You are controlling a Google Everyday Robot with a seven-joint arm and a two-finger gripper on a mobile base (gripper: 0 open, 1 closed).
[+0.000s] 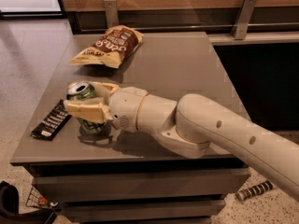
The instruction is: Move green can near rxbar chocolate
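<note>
The green can (pixel 83 95), olive-green with a silver top, stands upright between my fingers, low over or on the grey table (pixel 187 73) near its front left corner. My gripper (pixel 86 102) is shut on the can, its pale fingers (pixel 88 111) across the can's side. The rxbar chocolate (pixel 51 120), a flat black wrapper with white lettering, lies just left of the can at the table's left edge, a small gap between them. My white arm reaches in from the right.
A crinkled brown-and-tan chip bag (pixel 108 45) lies at the table's back left. A wall rail with metal brackets (pixel 243 15) runs behind the table. A small striped object (pixel 254 190) lies on the floor at lower right.
</note>
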